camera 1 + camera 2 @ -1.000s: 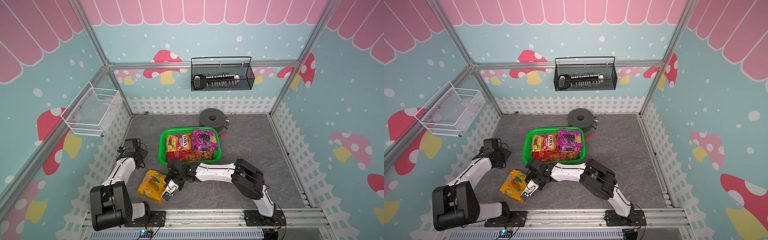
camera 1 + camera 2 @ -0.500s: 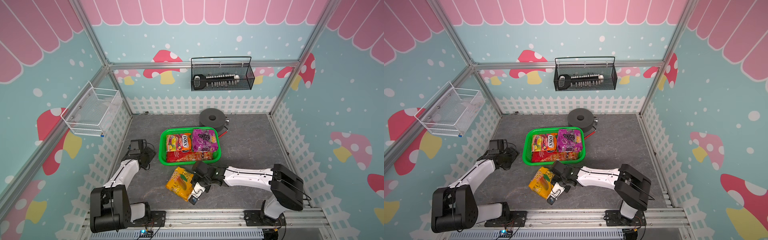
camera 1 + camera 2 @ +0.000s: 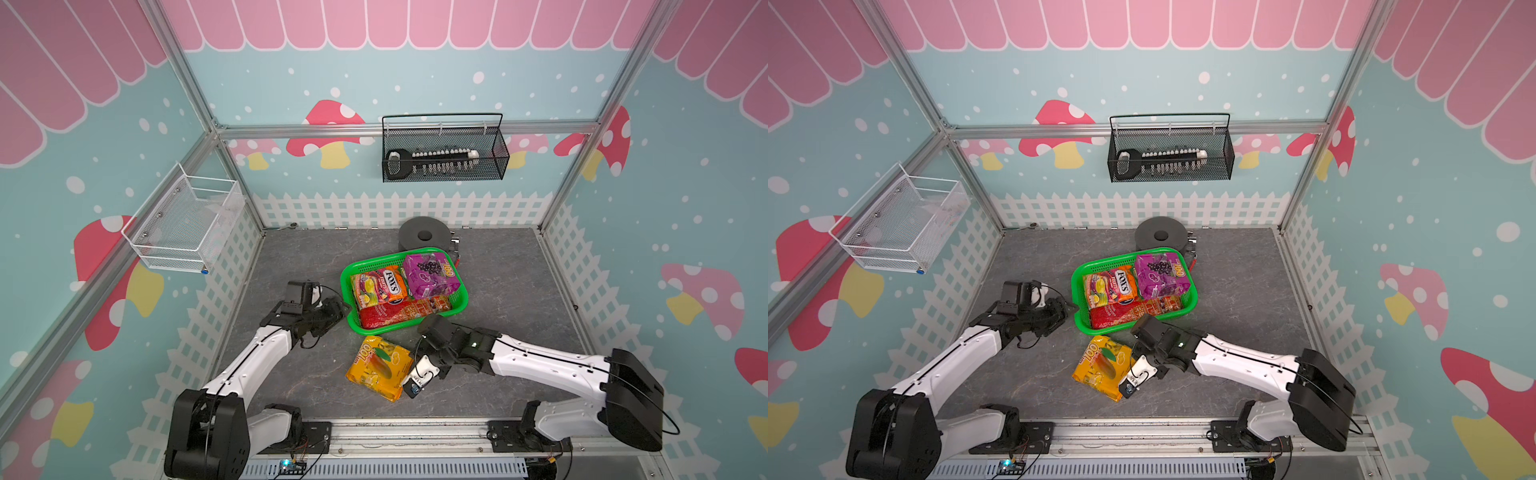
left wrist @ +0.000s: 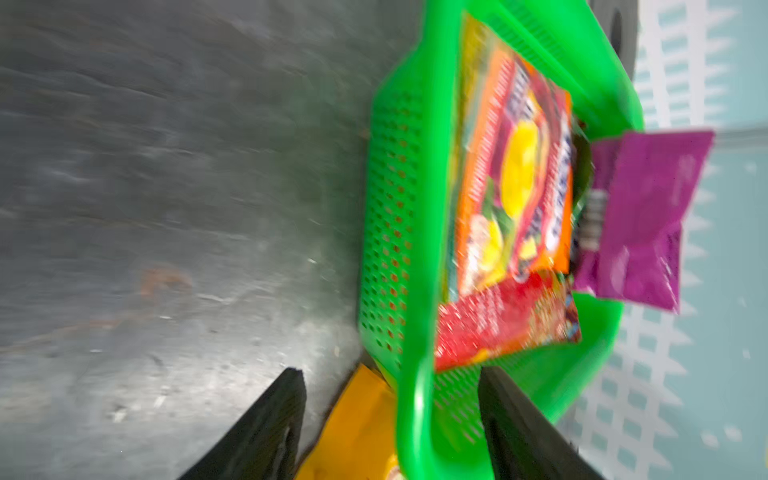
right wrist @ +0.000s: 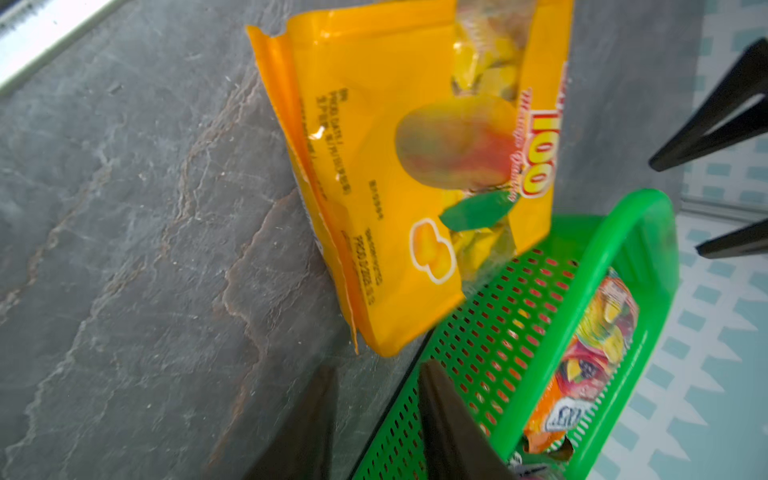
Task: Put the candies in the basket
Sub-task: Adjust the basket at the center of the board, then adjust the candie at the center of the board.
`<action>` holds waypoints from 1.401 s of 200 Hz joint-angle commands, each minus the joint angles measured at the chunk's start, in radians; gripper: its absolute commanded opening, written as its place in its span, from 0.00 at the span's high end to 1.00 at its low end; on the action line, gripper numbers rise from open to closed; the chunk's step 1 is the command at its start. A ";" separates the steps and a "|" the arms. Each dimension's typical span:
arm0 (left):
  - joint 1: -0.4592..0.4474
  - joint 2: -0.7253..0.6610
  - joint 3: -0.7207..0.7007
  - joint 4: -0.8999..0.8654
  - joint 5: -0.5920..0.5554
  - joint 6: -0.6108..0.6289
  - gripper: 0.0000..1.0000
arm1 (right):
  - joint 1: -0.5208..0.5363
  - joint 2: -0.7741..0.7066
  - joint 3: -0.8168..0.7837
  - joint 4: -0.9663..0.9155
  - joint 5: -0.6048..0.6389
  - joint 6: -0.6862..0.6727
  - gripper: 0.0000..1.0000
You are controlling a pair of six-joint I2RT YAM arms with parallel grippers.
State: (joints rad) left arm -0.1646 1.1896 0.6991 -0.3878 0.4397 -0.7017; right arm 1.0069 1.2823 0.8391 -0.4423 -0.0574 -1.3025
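Note:
The green basket (image 3: 345, 286) (image 3: 1076, 291) stands mid-floor and holds a FOX'S bag (image 3: 380, 286), a purple bag (image 3: 430, 274) and a red bag (image 3: 401, 312). A yellow-orange candy bag (image 3: 380, 368) (image 3: 1102, 365) (image 5: 390, 166) lies on the floor, one end against the basket's front wall. My right gripper (image 3: 419, 354) (image 5: 380, 374) is open just short of that bag's corner, holding nothing, with one finger (image 5: 440, 399) beside the basket wall. My left gripper (image 3: 337, 309) (image 4: 390, 386) is open at the basket's near-left corner, and the rim (image 4: 415, 415) runs between its fingers.
A dark grey spool (image 3: 424, 235) sits right behind the basket. A black wire basket (image 3: 442, 153) hangs on the back wall and a white one (image 3: 187, 224) on the left wall. Picket-fence walls enclose the floor, and a metal rail (image 3: 415, 432) runs along the front.
My right gripper dragged the yellow-orange bag rightward to the basket's front, then opened and let it go. My left gripper moved in to the basket's left corner.

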 commanded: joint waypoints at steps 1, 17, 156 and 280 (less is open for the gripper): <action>-0.042 -0.012 0.025 -0.048 0.069 0.055 0.31 | -0.007 -0.089 -0.011 -0.038 -0.078 0.088 0.39; -0.055 -0.008 0.005 -0.055 0.070 0.078 0.31 | -0.007 -0.131 -0.015 -0.028 -0.142 0.148 0.01; -0.069 0.070 0.012 0.036 -0.074 0.099 0.37 | -0.024 -0.146 -0.012 0.079 0.134 2.088 0.00; -0.069 0.179 0.039 0.086 -0.129 0.127 0.41 | -0.158 0.126 -0.006 0.177 -0.191 1.848 0.51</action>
State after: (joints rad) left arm -0.2306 1.3556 0.7223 -0.3195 0.3237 -0.5945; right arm 0.8978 1.3838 0.8146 -0.2852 -0.1482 0.6556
